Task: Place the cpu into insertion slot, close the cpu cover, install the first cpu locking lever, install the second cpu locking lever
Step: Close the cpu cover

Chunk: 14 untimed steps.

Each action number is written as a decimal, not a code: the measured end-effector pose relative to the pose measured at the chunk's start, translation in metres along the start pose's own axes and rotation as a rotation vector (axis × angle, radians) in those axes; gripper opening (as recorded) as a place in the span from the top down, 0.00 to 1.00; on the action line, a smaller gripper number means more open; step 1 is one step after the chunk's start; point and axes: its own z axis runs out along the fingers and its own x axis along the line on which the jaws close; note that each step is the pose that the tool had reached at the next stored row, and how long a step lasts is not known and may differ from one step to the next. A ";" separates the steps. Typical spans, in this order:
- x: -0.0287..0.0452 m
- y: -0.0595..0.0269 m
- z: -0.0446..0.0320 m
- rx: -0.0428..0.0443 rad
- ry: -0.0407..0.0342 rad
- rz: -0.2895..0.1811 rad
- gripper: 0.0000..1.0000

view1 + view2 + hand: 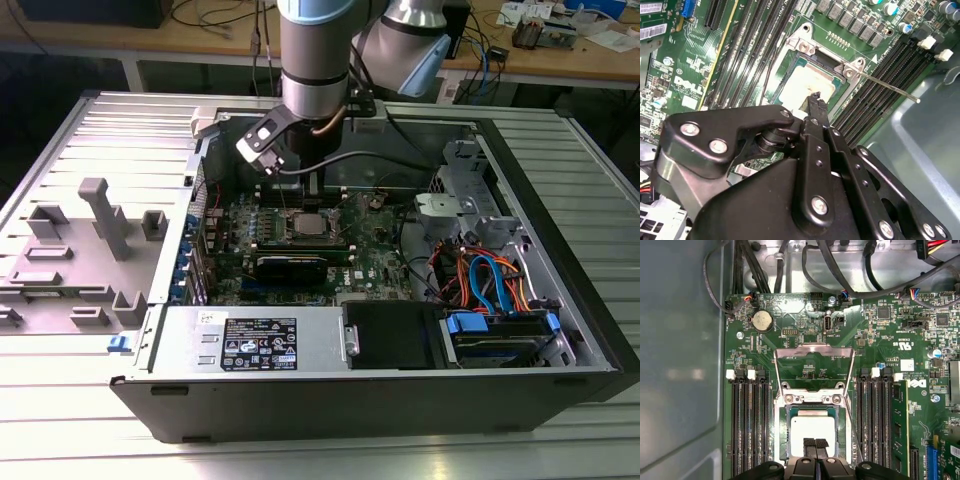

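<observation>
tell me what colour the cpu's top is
The cpu is pale silver-grey on top, clearest in the first wrist view.

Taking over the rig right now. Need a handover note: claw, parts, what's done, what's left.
Claw: shut, nothing between the tips, poised over the cpu; whether it touches is unclear.
Cpu: lying flat in the insertion slot.
Cpu cover: flipped up and open, not over the chip.
Locking lever: sticks out free in the second wrist view, unlatched.
Done: cpu placement.
Left: closing the cover and both levers.
</observation>
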 end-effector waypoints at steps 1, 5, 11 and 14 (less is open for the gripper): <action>0.0000 0.0001 0.0000 0.0009 0.0022 0.000 0.89; 0.0000 0.0011 -0.0001 0.0093 0.0061 0.000 0.89; 0.0000 0.0017 -0.0001 0.0161 0.0049 0.000 0.89; 0.0000 0.0017 -0.0014 0.0162 0.0021 0.000 0.89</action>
